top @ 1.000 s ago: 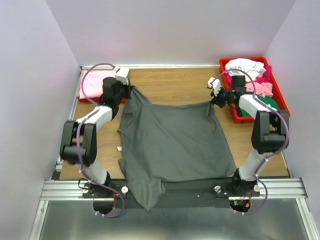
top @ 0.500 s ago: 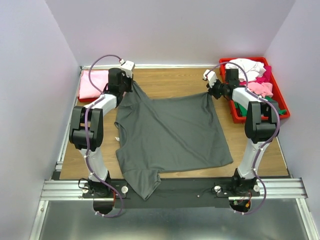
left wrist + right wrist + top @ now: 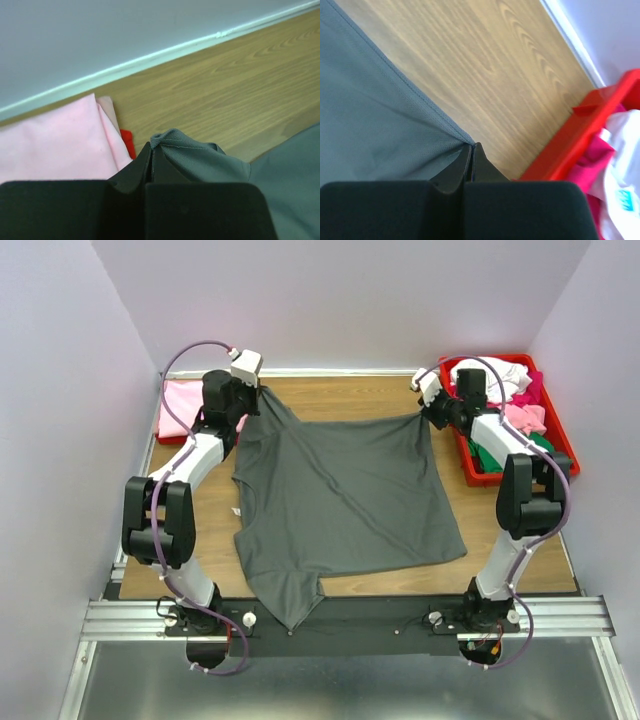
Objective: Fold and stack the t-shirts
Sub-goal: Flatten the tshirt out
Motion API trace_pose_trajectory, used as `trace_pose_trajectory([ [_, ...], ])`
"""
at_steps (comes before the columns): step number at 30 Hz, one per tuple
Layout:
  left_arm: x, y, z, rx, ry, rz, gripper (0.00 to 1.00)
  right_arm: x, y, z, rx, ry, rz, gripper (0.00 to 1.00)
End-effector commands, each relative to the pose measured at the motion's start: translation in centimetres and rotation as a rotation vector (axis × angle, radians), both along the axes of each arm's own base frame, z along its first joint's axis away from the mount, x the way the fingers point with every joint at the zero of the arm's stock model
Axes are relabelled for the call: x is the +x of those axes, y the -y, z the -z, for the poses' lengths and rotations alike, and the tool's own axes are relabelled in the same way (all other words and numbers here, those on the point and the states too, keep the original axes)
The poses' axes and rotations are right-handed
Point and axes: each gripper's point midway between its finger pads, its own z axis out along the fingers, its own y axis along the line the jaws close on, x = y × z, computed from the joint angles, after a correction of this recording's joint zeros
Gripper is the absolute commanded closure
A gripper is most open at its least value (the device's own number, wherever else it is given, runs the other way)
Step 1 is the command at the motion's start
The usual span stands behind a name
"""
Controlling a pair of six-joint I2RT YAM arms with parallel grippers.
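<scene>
Wooden bench (image 3: pixel 340 400): dark grey t-shirt (image 3: pixel 340 500) unfolded, corners pinched in left end effector (image 3: pixel 257 391) and right end effector (image 3: pixel 426 417), both clamped; folding pending.

No text, brand, number or sign you can read in any view.

Two candidates, both illegible:
- Small white label (image 3: pixel 239 511) at left edge of dark grey t-shirt (image 3: pixel 340 490), overhead view. Too small; you get no lettering from it.
- Blue print (image 3: pixel 621 198) on white t-shirt (image 3: pixel 625 160) lying in red tray (image 3: pixel 572 142), right of dark grey t-shirt, right wrist view. Few blurred blue marks; you cannot tell letters from logo.
</scene>
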Motion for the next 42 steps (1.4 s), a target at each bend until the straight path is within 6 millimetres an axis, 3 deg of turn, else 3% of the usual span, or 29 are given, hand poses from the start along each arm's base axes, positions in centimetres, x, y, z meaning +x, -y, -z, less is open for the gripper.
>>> trace_pose_trajectory([
  [1,-0.3,0.6,-0.3,-0.013,0.012,0.047,1.00,0.1,1.3,-2.3,-0.026,0.049,0.082,1.00],
  [3,-0.4,0.6,-0.2,-0.023,0.005,0.041,1.00,-0.9,1.2,-2.6,-0.025,0.050,0.069,1.00],
  [5,-1.2,0.2,-1.3,-0.023,0.029,0.020,1.00,-2.4,0.4,-5.0,-0.004,0.085,0.015,1.00],
  [6,-2.3,-0.3,-2.6,-0.022,0.059,0.004,1.00,-3.2,0.0,-5.5,0.003,0.087,-0.007,1.00],
  [8,-3.6,-1.4,-4.6,-0.018,0.111,-0.048,1.00,-5.2,-0.8,-8.9,0.025,0.122,-0.052,1.00],
  [9,-5.4,-1.8,-7.2,-0.029,0.172,-0.060,1.00,-5.9,-1.1,-10.7,0.023,0.155,-0.076,0.99],
  [11,-7.5,-2.5,-10.2,-0.056,0.242,-0.090,1.00,-7.6,-1.6,-13.5,0.031,0.188,-0.109,1.00],
  [12,-10.0,-2.9,-13.4,-0.078,0.321,-0.091,1.00,-9.1,-1.8,-17.1,0.031,0.263,-0.127,1.00],
  [13,-11.3,-3.2,-14.9,-0.094,0.360,-0.100,1.00,-9.9,-2.1,-18.8,0.035,0.285,-0.139,1.00],
  [14,-14.3,-3.7,-18.4,-0.125,0.452,-0.109,1.00,-11.6,-2.2,-22.9,0.046,0.335,-0.150,0.99],
  [16,-17.6,-4.1,-21.8,-0.191,0.537,-0.114,1.00,-13.5,-2.5,-27.4,0.067,0.392,-0.159,1.00],
  [17,-19.2,-4.6,-23.5,-0.219,0.582,-0.127,1.00,-15.1,-2.6,-31.0,0.078,0.445,-0.170,1.00],
  [18,-22.8,-4.9,-26.9,-0.275,0.677,-0.117,1.00,-16.8,-2.6,-33.9,0.086,0.504,-0.173,1.00],
  [20,-26.5,-5.5,-30.2,-0.327,0.776,-0.109,1.00,-19.4,-2.6,-37.7,0.101,0.578,-0.179,0.99],
  [21,-30.1,-5.9,-33.3,-0.371,0.869,-0.094,1.00,-21.4,-2.6,-41.6,0.111,0.669,-0.181,1.00],
  [22,-31.9,-6.1,-34.9,-0.390,0.916,-0.087,1.00,-23.0,-2.4,-43.6,0.117,0.723,-0.180,1.00],
  [23,-35.0,-6.5,-37.6,-0.419,0.994,-0.074,1.00,-25.2,-2.2,-46.8,0.123,0.805,-0.170,1.00],
  [28,-41.1,-6.5,-43.3,-0.445,1.146,-0.006,1.00,-28.7,-0.6,-52.6,0.114,0.969,-0.090,1.00],
  [32,-41.1,-6.3,-45.0,-0.419,1.171,0.004,1.00,-27.0,0.6,-52.2,0.070,0.968,-0.026,0.99],
  [35,-37.7,-6.1,-43.9,-0.382,1.119,-0.022,1.00,-23.2,1.2,-49.4,0.029,0.892,0.015,0.99],
  [36,-35.0,-5.8,-42.2,-0.364,1.062,-0.032,1.00,-21.9,1.3,-48.3,0.021,0.867,0.024,1.00],
  [37,-33.6,-5.7,-41.3,-0.358,1.040,-0.038,1.00,-20.5,1.4,-46.9,0.012,0.832,0.033,1.00],
  [39,-30.4,-5.3,-38.6,-0.339,0.972,-0.050,1.00,-17.2,1.6,-42.4,-0.026,0.732,0.047,0.99],
  [40,-26.9,-4.8,-35.2,-0.327,0.880,-0.056,1.00,-15.6,1.7,-40.6,-0.033,0.696,0.051,1.00],
  [41,-25.0,-4.4,-33.0,-0.317,0.828,-0.053,1.00,-13.8,1.4,-36.0,-0.042,0.595,0.037,1.00],
  [42,-23.2,-4.0,-30.6,-0.312,0.771,-0.050,1.00,-12.9,1.1,-33.5,-0.049,0.544,0.017,1.00],
])
